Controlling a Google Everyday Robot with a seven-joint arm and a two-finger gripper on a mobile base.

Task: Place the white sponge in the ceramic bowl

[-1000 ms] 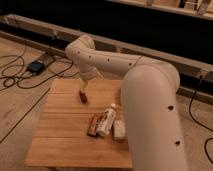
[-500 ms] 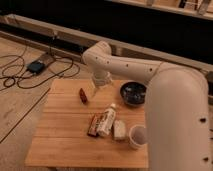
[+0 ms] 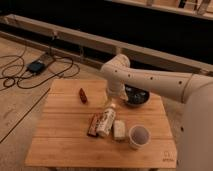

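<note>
The white sponge lies on the wooden table, between a lying white bottle and a white cup. The dark ceramic bowl stands at the table's back right, partly hidden behind my arm. My gripper points down just left of the bowl, above the bottle's cap end, a short way behind the sponge. It holds nothing that I can see.
A small red-brown object lies at the back left of the table. A dark snack bar lies against the bottle's left side. Cables and a box lie on the floor to the left.
My arm has swung to the right, from over the red-brown object to beside the bowl. The bowl and cup, earlier covered by the arm, now show.
</note>
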